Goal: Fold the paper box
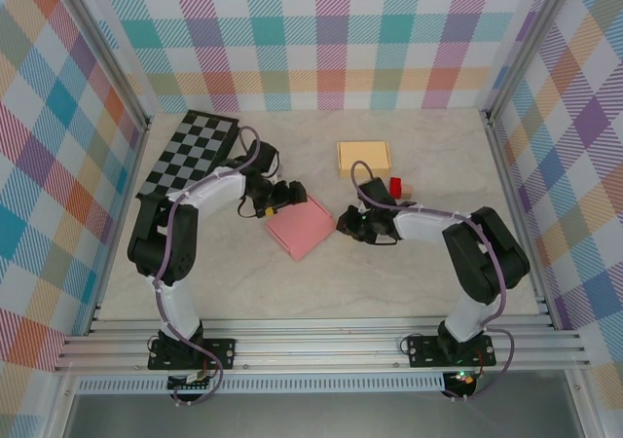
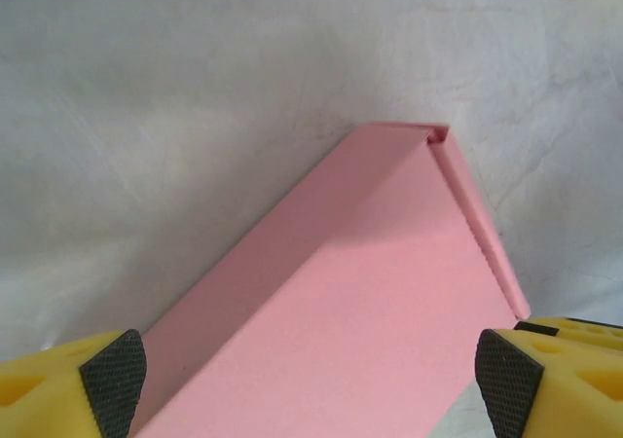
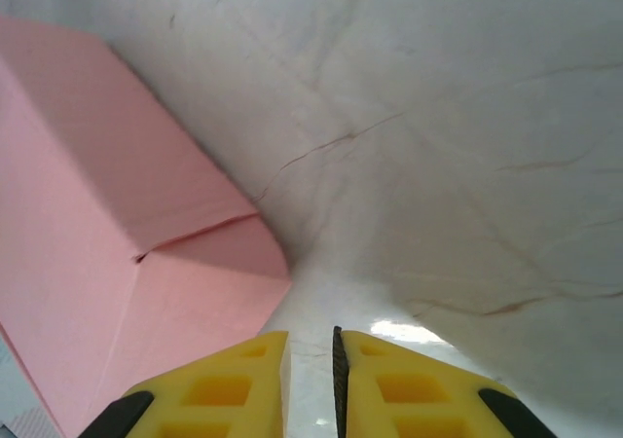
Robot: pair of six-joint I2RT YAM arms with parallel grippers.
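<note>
Pink paper box (image 1: 302, 227) at the centre of the table (image 1: 409, 282), closed on every side I can see; I judge the folding nearly done. Left gripper (image 2: 310, 384) spread wide over its edge; right gripper (image 3: 311, 360) nearly clenched, empty, beside its corner

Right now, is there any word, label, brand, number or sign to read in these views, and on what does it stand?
None can be read.
The pink box, the yellow box and the red block show plain faces with no print.
The checkerboard carries only squares, with no letters or numbers.
</note>
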